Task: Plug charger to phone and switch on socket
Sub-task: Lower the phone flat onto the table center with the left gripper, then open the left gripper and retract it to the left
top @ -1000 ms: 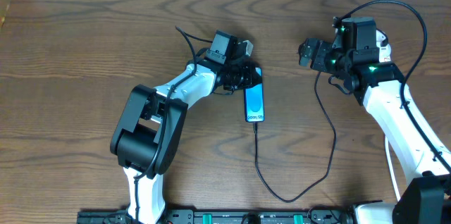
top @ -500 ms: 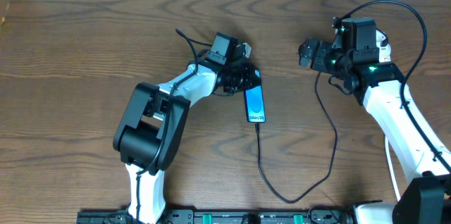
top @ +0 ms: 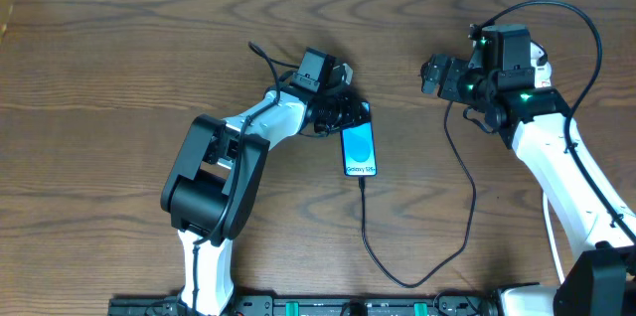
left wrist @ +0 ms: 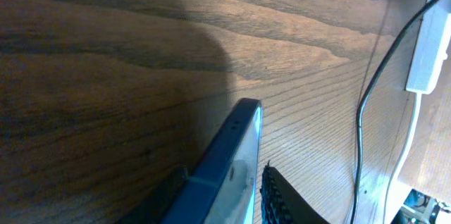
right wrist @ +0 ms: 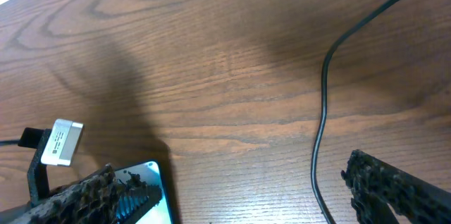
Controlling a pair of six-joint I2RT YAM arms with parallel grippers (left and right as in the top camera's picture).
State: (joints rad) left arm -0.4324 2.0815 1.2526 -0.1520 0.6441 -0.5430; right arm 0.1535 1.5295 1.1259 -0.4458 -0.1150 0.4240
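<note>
The left pincer is opening at the top edge of the phone, mid-table. The charger meets the phone's bottom edge and loops towards the front. The right pincer is released and empty, with bare wood between it and the phone.

The overhead camera is looking straight down from well above, taking in the whole table. The left wrist camera is skimming low and very near along the phone, facing the charger cable and the socket at its right. The right wrist camera is looking down closely on wood. All three views are sharing that cable.
</note>
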